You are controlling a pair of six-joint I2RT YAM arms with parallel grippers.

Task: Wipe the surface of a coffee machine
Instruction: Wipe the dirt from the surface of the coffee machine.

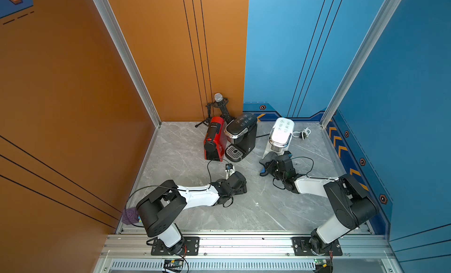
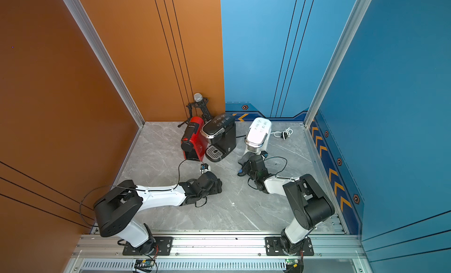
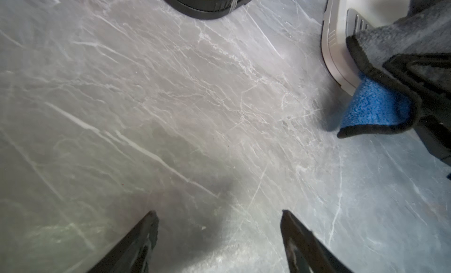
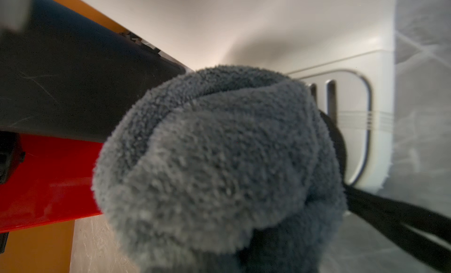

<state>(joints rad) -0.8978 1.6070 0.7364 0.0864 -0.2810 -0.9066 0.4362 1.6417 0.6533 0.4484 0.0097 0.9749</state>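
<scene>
**Cloth at the foot of the white machine**

The white coffee machine (image 1: 280, 135) stands upright toward the back right of the worktop (image 3: 170, 101), apart from the red coffee machine (image 1: 214, 140) and the black coffee machine (image 1: 240, 135), which sit side by side to its left. The right hand (image 1: 271, 166) is pressed together on a cloth (image 4: 219, 162), grey on one face and blue on the other. The cloth is bunched into a wad low against the machine's front, at the drip tray (image 4: 351, 142). It looks to be touching there, though real contact cannot be confirmed. The left hand (image 3: 219, 217) hangs spread and empty over bare worktop, near the machines but touching nothing.

The cloth is fluffy, light and limp, so it is best pinched through its bunched middle with a pad of pile left proud of the fingertips. The machine looks like smooth, glossy plastic, tall for its footprint and probably not heavy. On this slick stone-look worktop a firm sideways wipe may slide or tip it. The drip tray may also be loose. Light strokes seem wise, with the free hand bracing the machine's body if needed.
</scene>
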